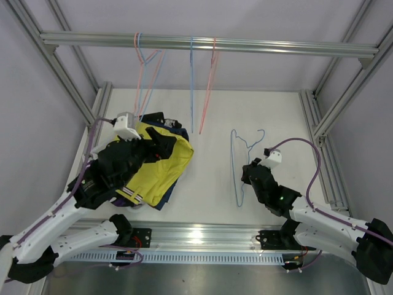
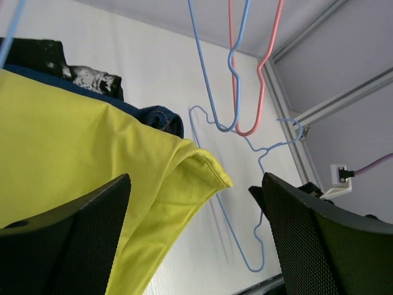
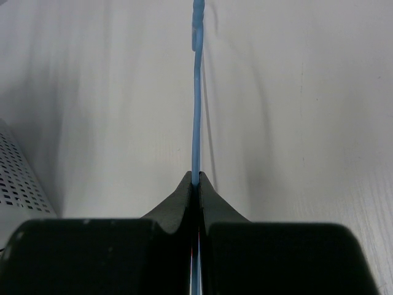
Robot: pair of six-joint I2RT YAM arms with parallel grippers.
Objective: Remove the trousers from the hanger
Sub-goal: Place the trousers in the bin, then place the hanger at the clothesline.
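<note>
The left gripper (image 2: 196, 179) hovers over a heap of trousers at the left side of the white table (image 1: 209, 123), its fingers (image 2: 86, 239) spread wide with nothing between them, the cloth lying below them. The yellow trousers (image 1: 161, 169) lie on top of the heap, folded over, one hemmed corner pointing toward the middle of the table. The navy pair (image 2: 158, 117) peeks out from beneath them on the far side, and the black speckled pair (image 2: 92, 77) lies at the back of the pile. A purple-and-white edge (image 1: 130, 196) shows under the yellow cloth at the near side; the rest of that garment is hidden. Above the far end of the table, bare wire hangers (image 1: 191, 80), pink and blue, hang from the aluminium rail (image 1: 276, 47). Right of centre, well apart from the heap, a blue hanger (image 1: 234, 166) lies on the table with no cloth on it, its hook toward the far side. The right gripper (image 3: 196, 181) is pressed together on that hanger's thin wire, which runs straight out from between the fingertips in the right wrist view.
</note>
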